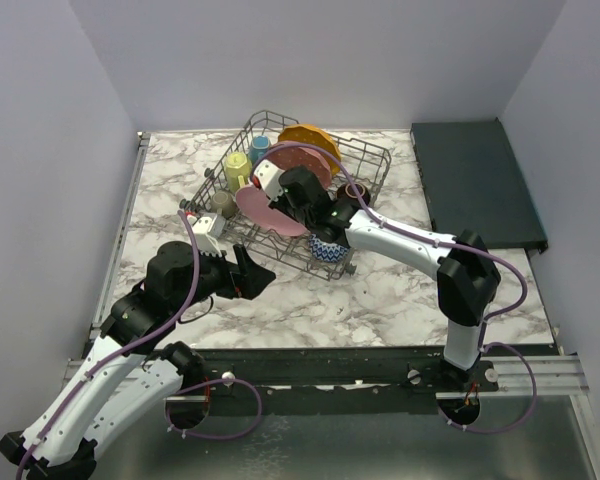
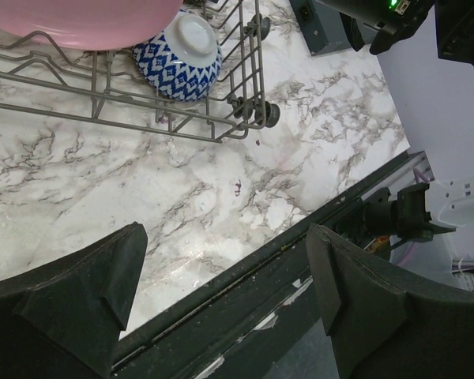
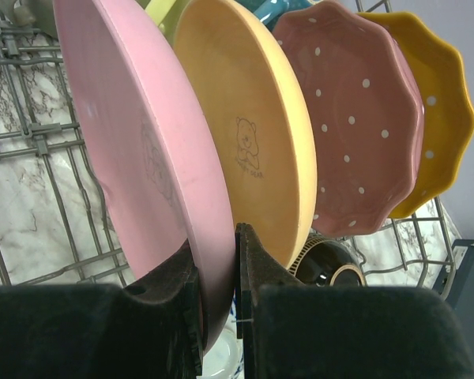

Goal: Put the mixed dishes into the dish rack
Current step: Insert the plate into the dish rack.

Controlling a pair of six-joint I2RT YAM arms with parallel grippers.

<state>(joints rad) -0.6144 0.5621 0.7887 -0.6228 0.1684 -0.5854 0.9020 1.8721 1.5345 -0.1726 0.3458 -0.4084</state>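
The grey wire dish rack point(image 1: 372, 160) stands at the back middle of the marble table. My right gripper point(image 1: 280, 200) reaches into it and is shut on the rim of a plain pink plate point(image 3: 134, 150), which stands on edge; one finger is on each face, my right gripper point(image 3: 217, 257). Behind it stand a tan plate point(image 3: 253, 134), a pink dotted plate point(image 3: 355, 118) and an orange plate point(image 3: 438, 103). A dark brown bowl point(image 3: 324, 264) lies below them. A blue-white bowl point(image 2: 178, 57) sits in the rack's near corner. My left gripper point(image 2: 225, 276) hangs open and empty over the table near the rack.
A yellow-green mug point(image 1: 237, 165), a blue mug point(image 1: 259, 147) and a small grey cup point(image 1: 223, 203) sit on the rack's left side. A dark flat tray point(image 1: 475, 180) lies at the back right. Grey walls close in both sides.
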